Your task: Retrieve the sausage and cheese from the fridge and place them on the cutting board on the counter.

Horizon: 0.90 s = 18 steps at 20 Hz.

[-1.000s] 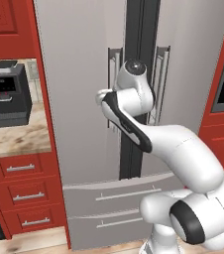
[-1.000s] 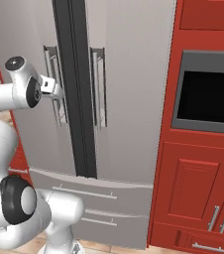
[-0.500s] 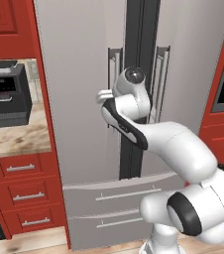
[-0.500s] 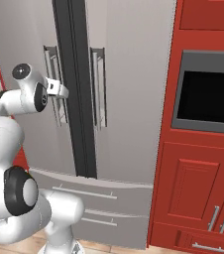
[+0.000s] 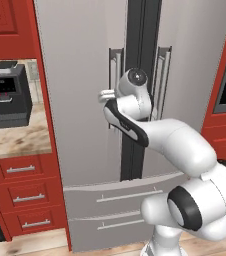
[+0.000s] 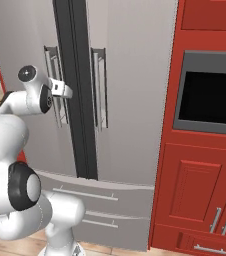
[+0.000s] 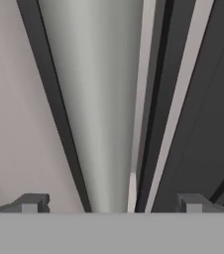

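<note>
Straight ahead of the tool [image 7: 109, 202], between its wide-open, empty fingers [image 7: 32, 202], runs the left door's bar handle [image 7: 91, 99] of the fridge [image 5: 80, 60], close up. Both doors are shut, so sausage and cheese cannot be seen. Right of the tool lies the dark seam [image 6: 72, 85] between the doors; off to its left, a coffee machine [image 5: 7, 95] stands on the counter [image 5: 15, 140].

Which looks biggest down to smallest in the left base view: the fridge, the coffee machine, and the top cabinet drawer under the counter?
1. The fridge, by far the largest.
2. The coffee machine.
3. The top cabinet drawer, which looks about as wide as the coffee machine but much shorter. The ranking of these two is close.
</note>
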{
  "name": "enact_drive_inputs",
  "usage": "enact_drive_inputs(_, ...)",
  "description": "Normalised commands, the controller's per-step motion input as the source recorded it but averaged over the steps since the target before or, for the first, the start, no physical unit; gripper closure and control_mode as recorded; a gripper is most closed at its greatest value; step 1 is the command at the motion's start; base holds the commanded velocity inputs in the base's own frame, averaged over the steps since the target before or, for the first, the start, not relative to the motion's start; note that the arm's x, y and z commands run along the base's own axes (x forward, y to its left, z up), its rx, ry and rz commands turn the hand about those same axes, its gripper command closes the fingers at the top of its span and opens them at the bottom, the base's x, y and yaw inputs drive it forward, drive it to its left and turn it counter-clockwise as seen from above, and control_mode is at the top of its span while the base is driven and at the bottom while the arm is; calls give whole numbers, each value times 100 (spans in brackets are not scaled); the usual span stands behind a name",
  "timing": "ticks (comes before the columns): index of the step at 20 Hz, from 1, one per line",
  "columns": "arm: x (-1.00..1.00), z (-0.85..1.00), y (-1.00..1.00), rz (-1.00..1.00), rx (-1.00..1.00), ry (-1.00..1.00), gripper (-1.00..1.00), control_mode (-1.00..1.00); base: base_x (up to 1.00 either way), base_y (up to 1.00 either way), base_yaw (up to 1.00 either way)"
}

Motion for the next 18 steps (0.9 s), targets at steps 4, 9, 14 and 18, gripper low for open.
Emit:
enact_drive_inputs(4,41,-10,-1,0,0,0,-100,-100,0,0,0)
enact_drive_inputs(9,46,-9,1,0,6,2,100,-100,0,0,0)
enact_drive_inputs(14,15,5,18,0,18,11,100,-100,0,0,0)
enact_drive_inputs(18,4,7,28,2,9,8,100,-100,0,0,0)
